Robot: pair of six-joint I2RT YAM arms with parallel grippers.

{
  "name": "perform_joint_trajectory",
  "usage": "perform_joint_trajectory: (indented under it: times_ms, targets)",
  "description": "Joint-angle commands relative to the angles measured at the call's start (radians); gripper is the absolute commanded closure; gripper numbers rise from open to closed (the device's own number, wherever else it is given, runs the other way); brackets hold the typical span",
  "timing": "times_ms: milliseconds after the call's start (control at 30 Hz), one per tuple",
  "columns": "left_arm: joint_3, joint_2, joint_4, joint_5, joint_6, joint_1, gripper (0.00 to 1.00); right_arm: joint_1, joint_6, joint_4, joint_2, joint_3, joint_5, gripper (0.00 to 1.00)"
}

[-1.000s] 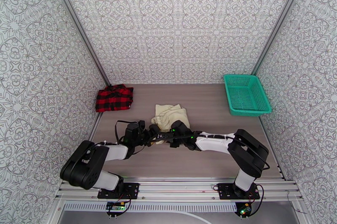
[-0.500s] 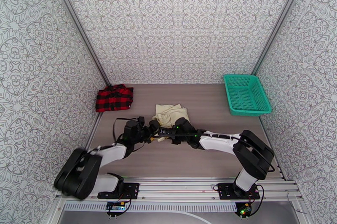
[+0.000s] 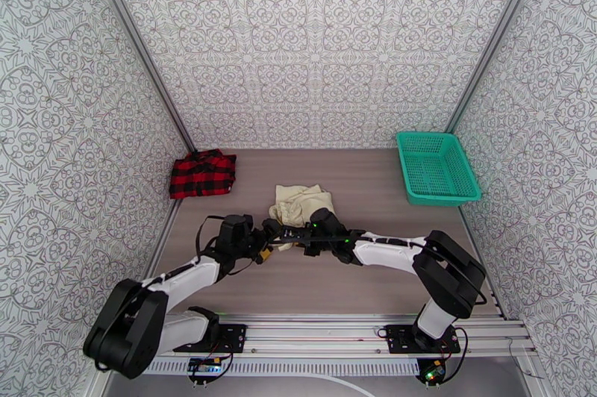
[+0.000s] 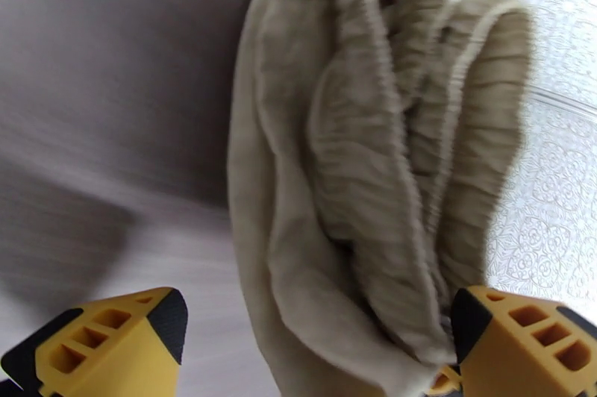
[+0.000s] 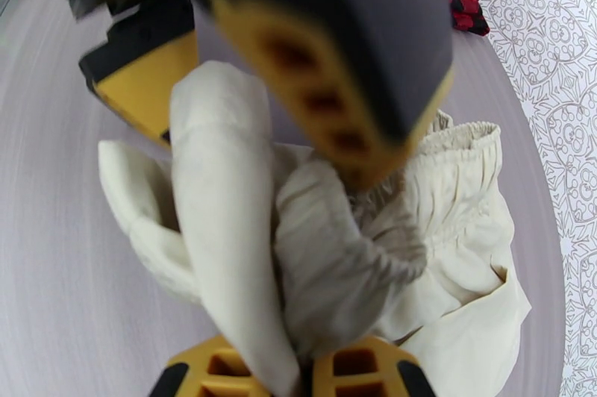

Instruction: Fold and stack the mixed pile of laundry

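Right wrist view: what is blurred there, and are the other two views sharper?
Right wrist view: the cream cloth is fairly sharp, but the left arm's jaws near the lens are out of focus and the table looks smeared. Left wrist view: the cloth folds are readable, the table soft. Top view: sharp and evenly lit, with faint shadows.

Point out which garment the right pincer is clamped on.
The cream-beige cloth at mid-table: the right pincer is shut on a fold of it. The red-and-black checked shirt lies apart by the far left wall.
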Motion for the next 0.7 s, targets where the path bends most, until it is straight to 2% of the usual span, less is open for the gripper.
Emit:
perform_joint_trajectory:
  times_ms: [0, 167, 567, 667]
  targets:
    - [0.037, 0.076, 0.166, 0.009, -0.053, -0.019, 0.01, -0.007, 0.006, 0.04, -0.023, -0.006, -0.035, 1.0]
    - [0.034, 0.152, 0.316, 0.007, -0.093, -0.03, 0.01, -0.007, 0.005, 0.033, -0.021, -0.004, -0.046, 1.0]
    - [0.052, 0.137, 0.326, -0.033, -0.103, -0.033, 0.01, -0.007, -0.003, 0.027, -0.019, 0.0, -0.062, 1.0]
    - [0.06, 0.174, 0.385, -0.036, -0.12, -0.046, 0.01, -0.007, -0.004, 0.023, -0.015, 0.005, -0.066, 1.0]
